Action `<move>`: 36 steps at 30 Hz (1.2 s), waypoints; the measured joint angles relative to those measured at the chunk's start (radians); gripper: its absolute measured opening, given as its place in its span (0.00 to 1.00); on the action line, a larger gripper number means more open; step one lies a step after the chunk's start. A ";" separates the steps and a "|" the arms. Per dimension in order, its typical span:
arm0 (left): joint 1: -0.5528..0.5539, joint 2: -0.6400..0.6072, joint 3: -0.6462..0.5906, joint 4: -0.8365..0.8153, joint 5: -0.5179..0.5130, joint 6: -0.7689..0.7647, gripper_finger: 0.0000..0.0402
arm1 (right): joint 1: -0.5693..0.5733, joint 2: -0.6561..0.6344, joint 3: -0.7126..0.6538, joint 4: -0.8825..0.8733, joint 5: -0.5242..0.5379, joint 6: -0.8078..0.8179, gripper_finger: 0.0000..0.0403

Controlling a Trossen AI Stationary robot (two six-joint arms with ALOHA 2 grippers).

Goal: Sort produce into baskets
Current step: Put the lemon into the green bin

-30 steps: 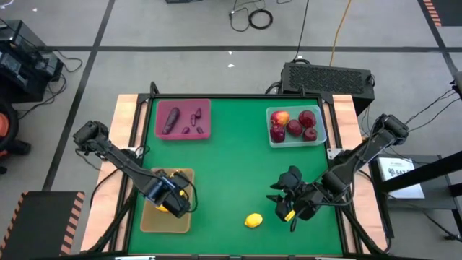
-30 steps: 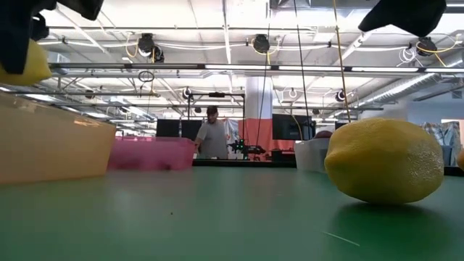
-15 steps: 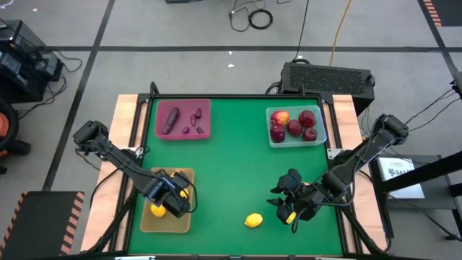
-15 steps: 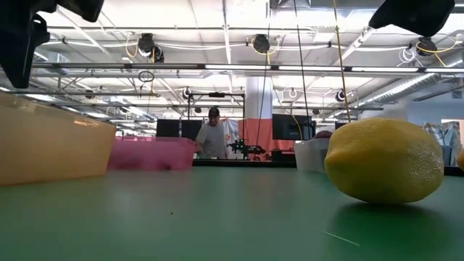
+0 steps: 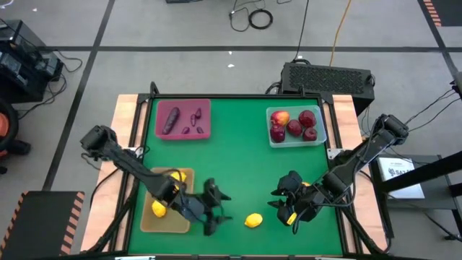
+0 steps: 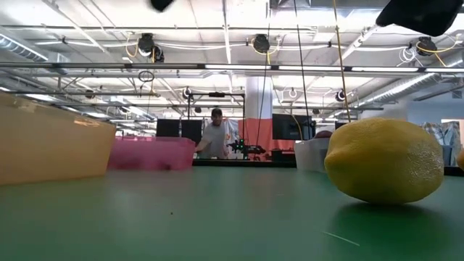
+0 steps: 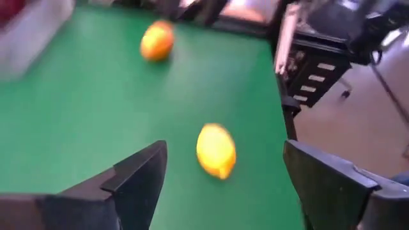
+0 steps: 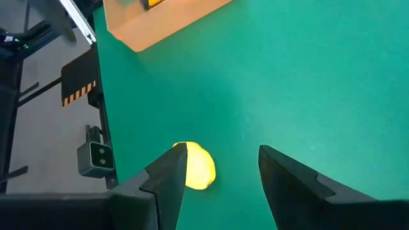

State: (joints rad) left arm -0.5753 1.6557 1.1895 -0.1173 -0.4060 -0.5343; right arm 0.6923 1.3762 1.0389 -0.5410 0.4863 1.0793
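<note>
Moved since a second ago: left gripper (image 5: 215,208) has swung off the tan-yellow tray (image 5: 146,222) and now sits over the green mat between that tray and the loose lemon (image 5: 253,220); the lemon it carried then now lies in the tray.
Left fingers: spread wide, nothing between them (the wrist view shows bare mat and the loose lemon (image 7: 215,151) ahead of the gap).
Right gripper: (image 5: 287,207) just beside the loose lemon on its other side, hovering near the mat's front edge.
Right fingers: partly apart, pinching nothing; its wrist view has the lemon (image 8: 197,167) showing beside one finger (image 8: 167,179).
Tan-yellow tray: two lemons, (image 5: 158,209) and (image 5: 177,175).
Maroon tray: (image 5: 205,107) back left corner, holding the purple vegetables (image 5: 171,120).
Clear tray: (image 5: 320,131) back right, with the red apples (image 5: 294,128).
Orange fruit: (image 7: 157,41) on the mat farther off, seen from the left wrist only.
Low view: loose lemon (image 6: 384,160) big in the foreground; a person (image 6: 215,138) stands far behind the table.
</note>
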 joint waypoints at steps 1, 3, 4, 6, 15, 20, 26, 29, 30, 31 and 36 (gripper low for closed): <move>0.001 0.030 0.000 0.065 -0.012 0.081 0.80 | 0.002 0.000 0.000 0.000 -0.004 0.000 0.46; 0.008 0.093 0.000 0.179 -0.015 0.199 0.80 | 0.004 0.000 0.000 -0.001 -0.017 -0.002 0.46; 0.016 0.126 0.000 0.221 -0.015 0.228 0.80 | 0.008 0.000 0.000 -0.001 -0.023 -0.003 0.46; 0.030 0.193 0.017 0.259 -0.014 0.248 0.80 | 0.016 0.000 0.000 -0.001 -0.029 -0.001 0.46; 0.041 0.486 0.301 0.255 -0.033 0.250 0.80 | 0.084 0.000 0.000 -0.049 -0.084 0.001 0.46; 0.038 0.606 0.483 0.075 -0.097 0.109 0.80 | 0.111 0.000 0.000 -0.115 -0.102 0.009 0.46; 0.038 0.651 0.548 -0.082 -0.111 -0.081 0.80 | 0.120 0.000 0.000 -0.147 -0.098 0.008 0.46; 0.038 0.651 0.548 -0.152 -0.118 -0.142 0.78 | 0.119 0.000 0.000 -0.150 -0.091 0.001 0.46; 0.038 0.651 0.548 -0.169 -0.118 -0.160 0.78 | 0.117 0.000 0.000 -0.152 -0.089 -0.001 0.46; 0.038 0.651 0.548 -0.181 -0.115 -0.165 0.77 | 0.114 0.000 0.000 -0.153 -0.079 -0.004 0.46; 0.038 0.659 0.548 -0.169 -0.095 -0.164 0.75 | 0.104 0.000 0.000 -0.151 -0.042 -0.016 0.46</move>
State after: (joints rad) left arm -0.5373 2.3146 1.7374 -0.2861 -0.5012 -0.6987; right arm 0.7963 1.3766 1.0389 -0.6918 0.4441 1.0630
